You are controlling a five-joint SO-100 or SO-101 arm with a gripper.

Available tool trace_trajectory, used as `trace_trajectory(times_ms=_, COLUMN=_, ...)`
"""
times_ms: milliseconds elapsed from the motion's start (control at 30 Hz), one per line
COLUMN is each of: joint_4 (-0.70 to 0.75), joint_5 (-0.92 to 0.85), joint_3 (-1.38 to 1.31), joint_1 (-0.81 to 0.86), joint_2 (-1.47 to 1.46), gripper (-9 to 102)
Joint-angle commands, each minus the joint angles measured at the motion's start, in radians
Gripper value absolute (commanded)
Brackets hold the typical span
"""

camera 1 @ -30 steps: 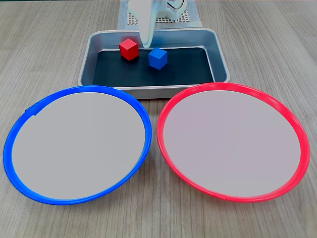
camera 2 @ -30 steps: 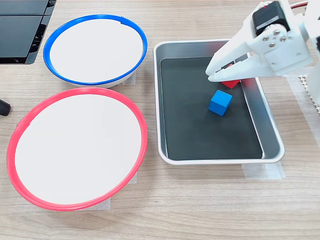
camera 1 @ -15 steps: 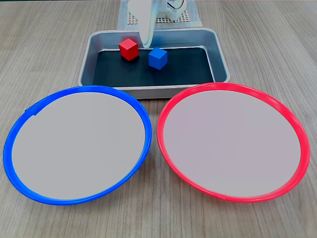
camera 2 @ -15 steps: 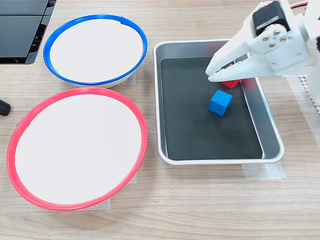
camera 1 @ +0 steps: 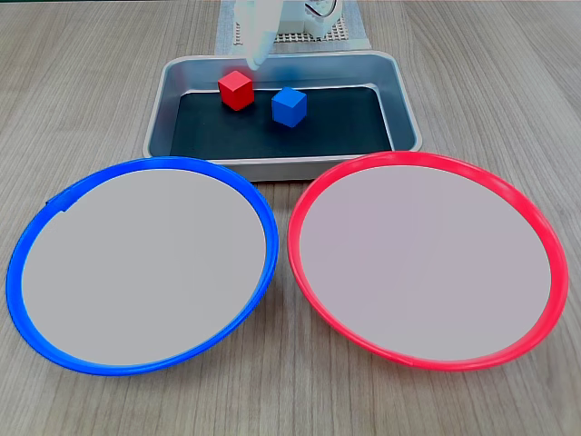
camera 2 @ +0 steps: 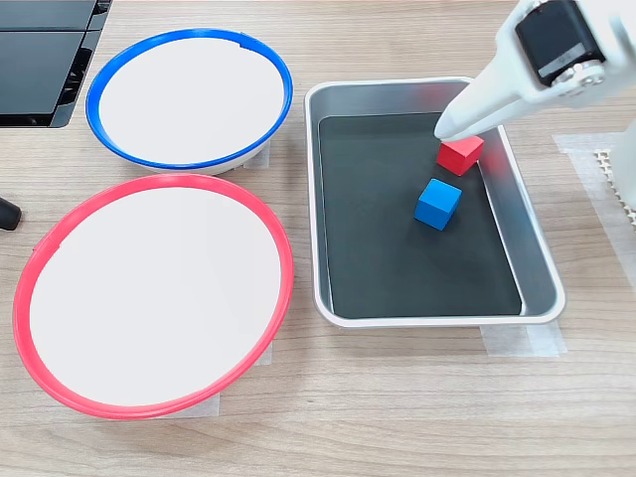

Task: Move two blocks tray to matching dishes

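The red block and the blue block lie apart on the black floor of the silver tray. My white gripper hangs over the tray's back part, its tip just above and beside the red block. The fingers read as one narrow taper, shut, with nothing between them. In front of the tray sit the blue-rimmed dish and the red-rimmed dish, both with bare pale faces.
The arm's base stands on a white mesh mat behind the tray. A black flat device lies beyond the blue-rimmed dish. Tape strips hold the tray to the wooden table.
The gripper has risen and swung away from between the blocks, uncovering the red block in one fixed view. Both blocks stay where they were.
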Motion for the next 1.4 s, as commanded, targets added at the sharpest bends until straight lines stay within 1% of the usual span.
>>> trace_trajectory(times_ms=0, joint_4=0.049, joint_5=-0.373, joint_3=-0.166, joint_1=0.037, joint_2=-0.147, gripper=0)
trace_trajectory(times_ms=67, joint_4=0.052, joint_5=-0.416, joint_3=-0.252, joint_1=0.037, joint_2=-0.252, gripper=0)
trace_trajectory(times_ms=133, joint_4=0.057, joint_5=-0.407, joint_3=-0.35, joint_1=0.023, joint_2=-0.374, gripper=1)
trace_trajectory(times_ms=167, joint_4=0.061, joint_5=-0.387, joint_3=-0.393, joint_1=0.009, joint_2=-0.433, gripper=5)
trace_trajectory(times_ms=200, joint_4=0.064, joint_5=-0.377, joint_3=-0.425, joint_1=-0.006, joint_2=-0.488, gripper=7)
trace_trajectory(times_ms=233, joint_4=0.077, joint_5=-0.394, joint_3=-0.451, joint_1=-0.021, joint_2=-0.545, gripper=8)
trace_trajectory(times_ms=267, joint_4=0.081, joint_5=-0.408, joint_3=-0.463, joint_1=-0.029, joint_2=-0.583, gripper=13)
trace_trajectory(times_ms=300, joint_4=0.081, joint_5=-0.436, joint_3=-0.472, joint_1=-0.037, joint_2=-0.632, gripper=16)
trace_trajectory(times_ms=400, joint_4=0.074, joint_5=-0.495, joint_3=-0.483, joint_1=-0.04, joint_2=-0.753, gripper=18)
trace_trajectory(times_ms=533, joint_4=0.051, joint_5=-0.543, joint_3=-0.482, joint_1=-0.04, joint_2=-0.871, gripper=20)
trace_trajectory(times_ms=633, joint_4=0.031, joint_5=-0.543, joint_3=-0.479, joint_1=-0.049, joint_2=-0.939, gripper=20)
trace_trajectory(times_ms=833, joint_4=-0.081, joint_5=-0.512, joint_3=-0.399, joint_1=-0.101, joint_2=-0.982, gripper=20)
trace_trajectory(times_ms=900, joint_4=-0.121, joint_5=-0.5, joint_3=-0.359, joint_1=-0.124, joint_2=-0.976, gripper=18)
trace_trajectory(times_ms=1000, joint_4=-0.16, joint_5=-0.486, joint_3=-0.331, joint_1=-0.141, joint_2=-0.974, gripper=2)
trace_trajectory(times_ms=1067, joint_4=-0.161, joint_5=-0.488, joint_3=-0.331, joint_1=-0.147, joint_2=-0.969, gripper=0)
trace_trajectory(times_ms=1133, joint_4=-0.14, joint_5=-0.479, joint_3=-0.367, joint_1=-0.15, joint_2=-0.966, gripper=0)
trace_trajectory(times_ms=1233, joint_4=-0.06, joint_5=-0.405, joint_3=-0.54, joint_1=-0.149, joint_2=-0.98, gripper=0)
trace_trajectory(times_ms=1300, joint_4=-0.006, joint_5=-0.339, joint_3=-0.755, joint_1=-0.121, joint_2=-1.032, gripper=0)
trace_trajectory(times_ms=1367, joint_4=0.006, joint_5=-0.313, joint_3=-0.933, joint_1=-0.083, joint_2=-1.104, gripper=0)
